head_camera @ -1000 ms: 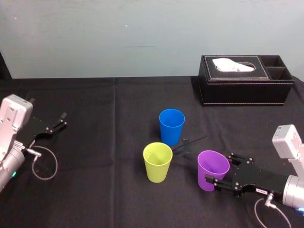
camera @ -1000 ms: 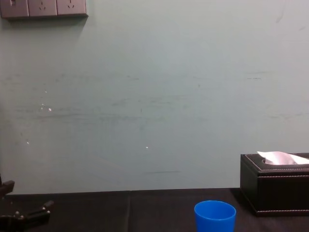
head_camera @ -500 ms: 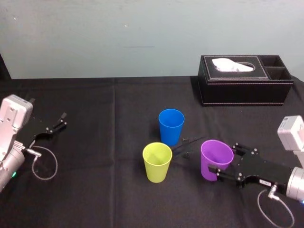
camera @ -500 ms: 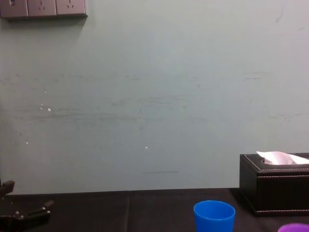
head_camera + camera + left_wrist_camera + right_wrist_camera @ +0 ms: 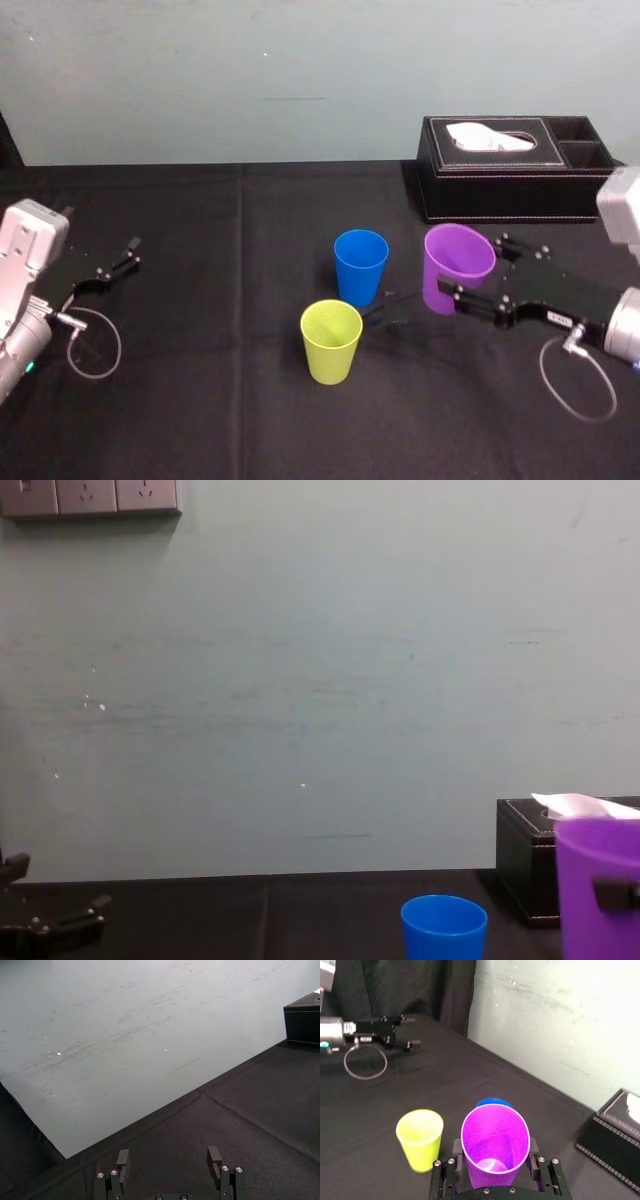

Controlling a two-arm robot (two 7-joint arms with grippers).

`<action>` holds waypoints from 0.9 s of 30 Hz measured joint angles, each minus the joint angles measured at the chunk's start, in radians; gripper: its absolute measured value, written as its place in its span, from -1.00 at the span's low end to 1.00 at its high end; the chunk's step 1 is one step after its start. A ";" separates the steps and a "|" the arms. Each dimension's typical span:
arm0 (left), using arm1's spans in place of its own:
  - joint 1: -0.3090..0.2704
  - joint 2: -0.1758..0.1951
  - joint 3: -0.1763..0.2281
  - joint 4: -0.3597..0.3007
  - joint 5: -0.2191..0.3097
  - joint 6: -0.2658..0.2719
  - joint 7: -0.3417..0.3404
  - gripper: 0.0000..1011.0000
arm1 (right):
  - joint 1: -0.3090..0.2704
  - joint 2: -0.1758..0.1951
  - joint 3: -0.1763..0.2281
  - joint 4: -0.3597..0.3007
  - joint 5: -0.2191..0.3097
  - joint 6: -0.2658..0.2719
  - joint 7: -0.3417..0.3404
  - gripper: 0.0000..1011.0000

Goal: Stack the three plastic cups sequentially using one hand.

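Holds the purple cup [image 5: 457, 265] upright, pinched at its sides between the right gripper [image 5: 472, 266] fingers, just right of the blue cup [image 5: 360, 265], not touching. Leaves open table [image 5: 200, 220] between the yellow-green cup [image 5: 331, 340] and the near edge. Counts three cups, one tissue box [image 5: 515, 185]. Parks the left gripper [image 5: 115, 262] far left, fingers spread, empty.

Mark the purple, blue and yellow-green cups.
purple cup [image 5: 447, 288]: head view, outer wall below the rim.
blue cup [image 5: 360, 280]: head view, middle of the outer wall.
yellow-green cup [image 5: 332, 358]: head view, middle of the outer wall.
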 joint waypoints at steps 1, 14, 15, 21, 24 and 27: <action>0.000 0.000 0.000 0.000 0.000 0.000 0.000 1.00 | 0.006 -0.002 -0.001 -0.003 0.000 0.005 -0.003 0.46; 0.000 0.000 0.000 0.000 0.000 0.000 0.000 1.00 | 0.160 -0.067 -0.072 0.025 -0.015 0.096 -0.020 0.46; 0.000 0.000 0.000 0.000 0.000 0.000 0.000 1.00 | 0.168 -0.070 -0.078 0.029 -0.017 0.100 -0.021 0.45; 0.000 0.000 0.000 0.000 0.000 0.000 0.000 1.00 | 0.223 -0.099 -0.117 0.058 -0.035 0.123 -0.026 0.46; 0.000 0.000 0.000 0.000 0.000 0.000 0.000 1.00 | 0.239 -0.107 -0.128 0.069 -0.041 0.130 -0.026 0.45; 0.000 0.000 0.000 0.000 0.000 0.000 0.000 1.00 | 0.262 -0.119 -0.143 0.084 -0.050 0.137 -0.027 0.46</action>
